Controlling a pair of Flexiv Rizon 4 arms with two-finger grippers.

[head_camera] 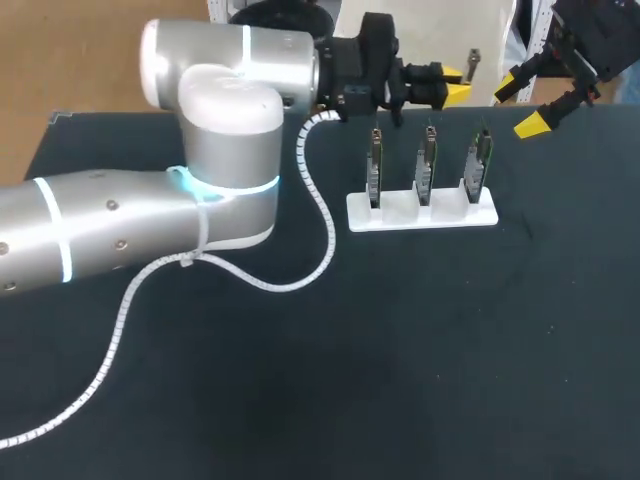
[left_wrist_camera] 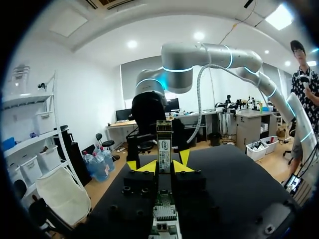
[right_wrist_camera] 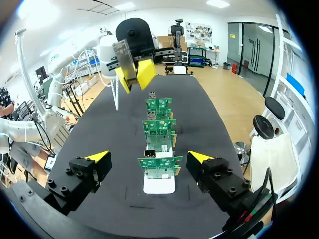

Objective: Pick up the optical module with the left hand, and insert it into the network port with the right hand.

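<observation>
While my left arm [head_camera: 120, 230] stretches in across the left of the black table [head_camera: 420, 380], the left gripper [head_camera: 452, 86] hangs over the far edge, its fingers behind the right half of a white stand [head_camera: 420, 215]. In its wrist view that gripper [left_wrist_camera: 163, 167] is clenched on the module [left_wrist_camera: 164, 144], which sticks out upright past the yellow tips, pinched from both sides. The stand sits right of the middle and holds three green boards [head_camera: 427, 165] on edge in a row, each in its own slot. My right gripper [head_camera: 520, 105] hovers at the far right corner, off the right end of the row, with its fingers released and spread wide. From its wrist the nearest board [right_wrist_camera: 159, 167] lies ahead between the fingers, touching neither, a small metal socket [right_wrist_camera: 148, 153] at its edge. A white coiled cable [head_camera: 300, 280] trails over the table near my left arm
</observation>
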